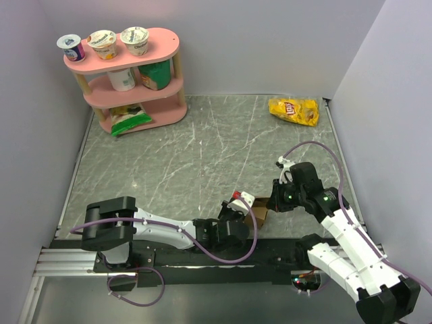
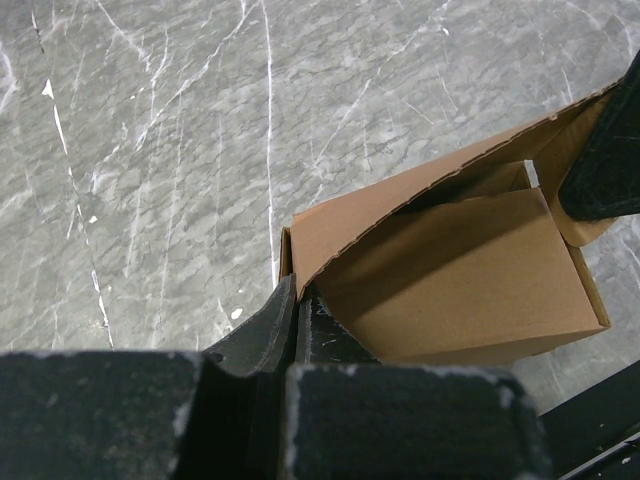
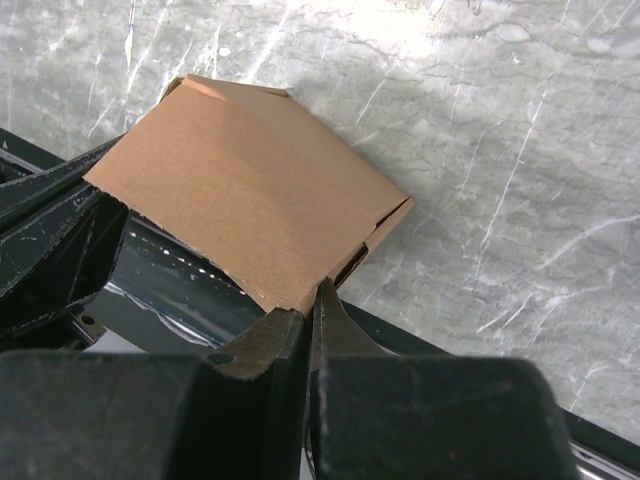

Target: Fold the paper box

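Paper box (image 1: 259, 213), brown cardboard and partly folded, sits low centre in the top view near the front edge of the grey marble worktop (image 1: 202, 155), between both arms. Left pincer (image 2: 297, 300) is pressed together, pinching the box's corner edge. Right pincer (image 3: 311, 303) is pressed together too, pinching a cardboard corner on the opposite side. One flap stands half raised. Yellow chip bag (image 1: 293, 111) lies upper right and the pink shelf (image 1: 165, 48) stands upper left, both well apart from the box.
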